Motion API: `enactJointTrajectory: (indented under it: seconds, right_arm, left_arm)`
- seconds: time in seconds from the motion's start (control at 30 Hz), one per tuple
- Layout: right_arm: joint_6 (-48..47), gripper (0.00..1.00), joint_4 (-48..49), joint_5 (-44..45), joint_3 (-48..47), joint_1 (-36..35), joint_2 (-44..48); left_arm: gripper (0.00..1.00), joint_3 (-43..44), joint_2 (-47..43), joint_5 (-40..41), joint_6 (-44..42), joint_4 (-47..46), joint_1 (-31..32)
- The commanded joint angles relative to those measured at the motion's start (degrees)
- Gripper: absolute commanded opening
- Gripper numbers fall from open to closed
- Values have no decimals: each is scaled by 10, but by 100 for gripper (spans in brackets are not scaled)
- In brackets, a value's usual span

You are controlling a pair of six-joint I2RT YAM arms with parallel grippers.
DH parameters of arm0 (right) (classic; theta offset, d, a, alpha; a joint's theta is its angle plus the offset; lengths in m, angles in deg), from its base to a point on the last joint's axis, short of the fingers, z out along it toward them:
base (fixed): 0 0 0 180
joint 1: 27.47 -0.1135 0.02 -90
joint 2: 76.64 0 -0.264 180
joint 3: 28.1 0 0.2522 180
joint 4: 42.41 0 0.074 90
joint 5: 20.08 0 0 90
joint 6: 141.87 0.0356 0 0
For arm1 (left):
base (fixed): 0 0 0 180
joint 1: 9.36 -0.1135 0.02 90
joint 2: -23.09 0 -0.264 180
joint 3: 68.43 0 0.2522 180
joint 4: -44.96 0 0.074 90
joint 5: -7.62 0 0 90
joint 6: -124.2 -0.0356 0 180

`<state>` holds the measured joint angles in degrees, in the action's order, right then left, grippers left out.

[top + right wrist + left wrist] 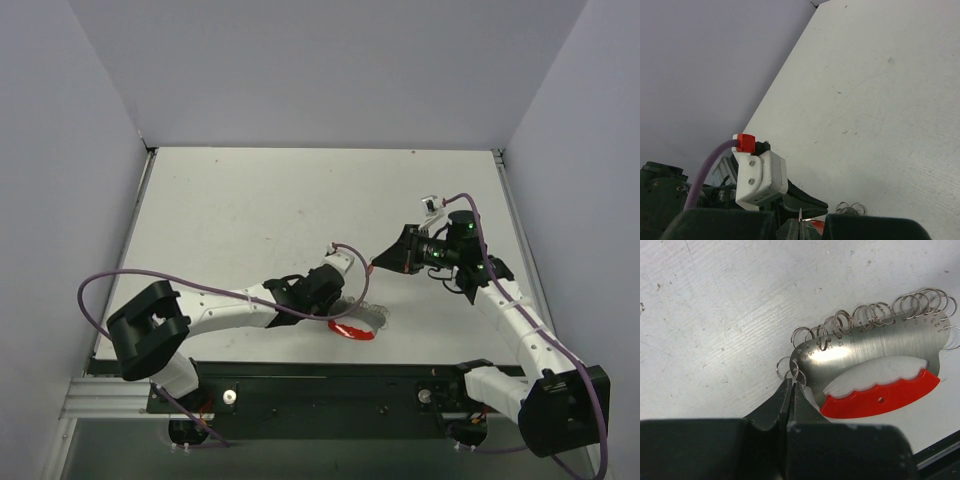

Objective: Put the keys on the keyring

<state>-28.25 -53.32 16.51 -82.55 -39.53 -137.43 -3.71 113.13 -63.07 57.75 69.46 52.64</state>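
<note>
**Left gripper** [791, 386]: the jaws are pressing fully together. The tips are touching the end loop [789, 371] at the corner of the keyring [875, 347] nearest them. Whether the wire is actually pinched between the tips cannot be told.

**Keyring:** it is lying flat on the table [250, 210]. It is showing as a curved brushed-metal plate with a row of small wire loops hanging through holes along its far edge. A red-and-white scalloped piece is sitting along its near edge. In the top view it is lying close to the near edge of the table, just beyond the black base rail [330, 385] and between the two arms. The left gripper is reaching it from the left.

**Right gripper** [378, 264]: the jaws are clenching on the key [370, 267]. In the top view a red speck is showing at the fingertips. In the right wrist view a thin silver sliver is standing up between the closed fingers. The gripper is hanging beyond and to the right of the keyring, apart from it, with its tip pointing toward the left arm.

**Key:** it is sitting in the right gripper, near the keyring but not touching it.

**Surroundings:** a purple cable [95, 300] is looping out from the left arm, over the keyring.
</note>
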Motion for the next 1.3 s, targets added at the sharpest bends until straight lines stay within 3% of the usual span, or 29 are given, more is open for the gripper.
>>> enactJointTrajectory:
  seconds: [0.0,0.07,0.13,0.2,0.3,0.47,0.8,1.03,1.2,1.27]
  right_arm:
    - [1,0,29,-21,3,-3,-11]
    - [1,0,29,-19,3,-3,-14]
    - [0,0,30,-15,3,-3,-14]
    - [-1,0,30,-12,3,-3,-15]
    - [2,0,32,-10,4,-3,-16]
    - [1,0,32,-9,5,-2,-16]
    - [-2,0,29,-10,6,0,-15]
    - [-4,0,29,-13,9,0,-14]
    - [-4,0,31,-13,10,0,-17]
    - [-5,0,32,-13,9,0,-16]
  left_arm:
    - [0,-7,-29,-18,-9,-34,-17]
    - [0,-10,-34,-36,-8,-35,-21]
    - [30,-16,-41,-42,-8,-38,-19]
    - [49,-15,-42,-41,3,-34,-16]
    - [55,-8,-30,-29,14,-20,-11]
    - [56,18,24,-22,19,-5,-7]
    - [51,21,57,-27,18,-25,-5]
    - [29,-3,66,-52,15,-72,-17]
    - [2,-14,43,-48,-1,-82,-23]
    - [0,-17,28,-41,-8,-86,-25]
